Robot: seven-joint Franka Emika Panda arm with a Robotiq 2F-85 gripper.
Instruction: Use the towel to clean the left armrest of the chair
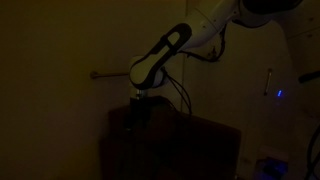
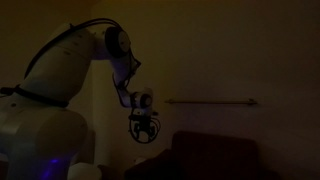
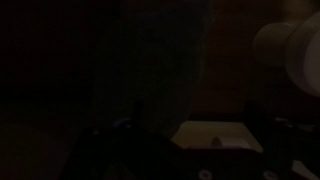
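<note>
I am looking into a very dark room. The gripper is hanging just above the chair. It is over the flat top of the chair's side, which I am taking to be the left armrest (it is too dark to be sure). The jaws are open, and they are not holding anything. A thin rail is running along the wall behind.
</note>
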